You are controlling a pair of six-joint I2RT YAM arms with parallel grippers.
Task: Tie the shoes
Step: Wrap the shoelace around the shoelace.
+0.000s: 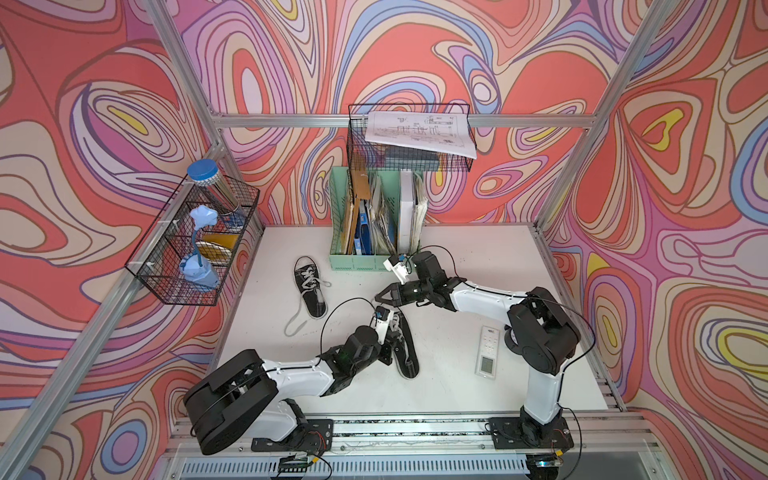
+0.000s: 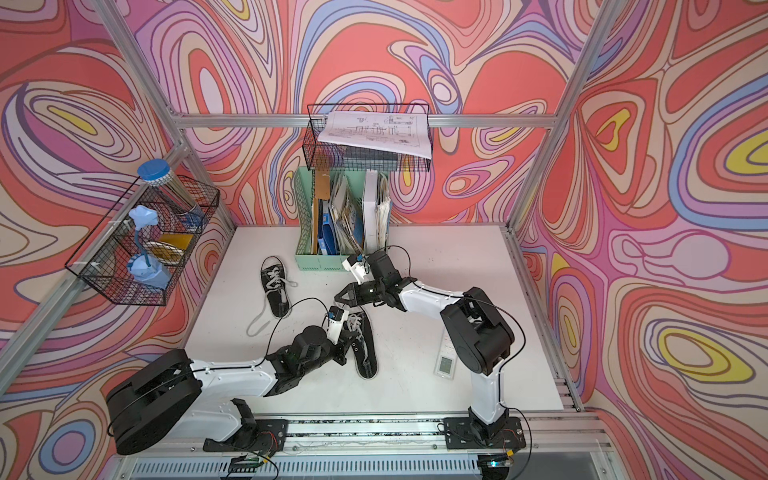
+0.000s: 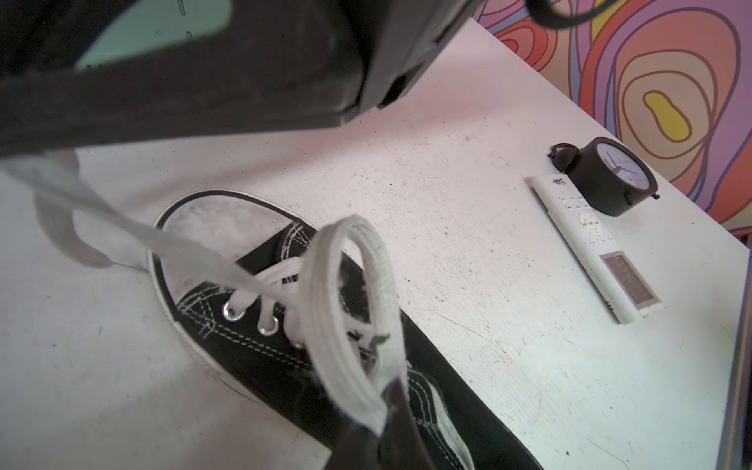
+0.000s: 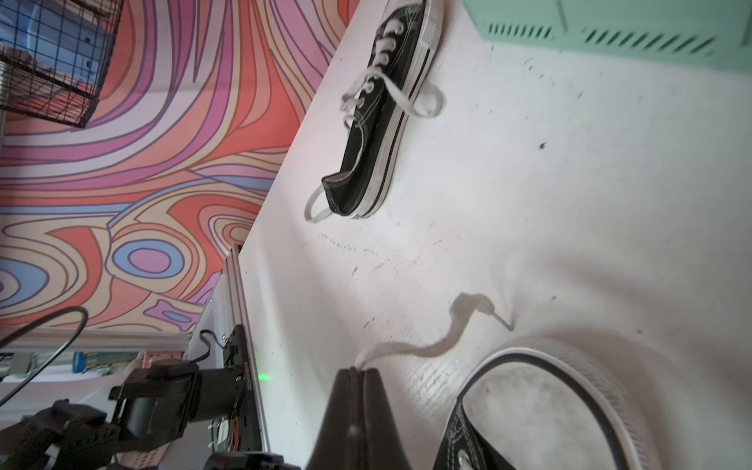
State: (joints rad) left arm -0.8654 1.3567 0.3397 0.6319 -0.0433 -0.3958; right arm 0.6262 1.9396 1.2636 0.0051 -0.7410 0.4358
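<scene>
Two black shoes with white laces lie on the white table. The far one [image 1: 311, 291] [image 2: 276, 291] [image 4: 378, 122] lies alone with its laces loose. The near one [image 1: 407, 355] [image 2: 366, 353] [image 3: 252, 350] lies at the centre. My left gripper [image 1: 398, 328] [image 2: 353, 328] [image 3: 382, 411] hangs over its eyelets, shut on the base of a raised lace loop [image 3: 350, 285]. My right gripper [image 1: 379, 297] [image 2: 338, 296] [image 4: 360, 369] hovers just beyond that shoe's toe [image 4: 541, 407], shut on the other lace strand [image 3: 122, 228], drawn taut from the eyelets. The free lace tail [image 4: 451, 333] trails onto the table.
A mint file holder [image 1: 374, 232] full of papers stands at the back, a wire basket [image 1: 409, 137] above it. A wire shelf [image 1: 195, 249] hangs on the left wall. A white remote [image 1: 488, 351] [image 3: 594, 248] and a black clock [image 3: 610, 179] lie to the right.
</scene>
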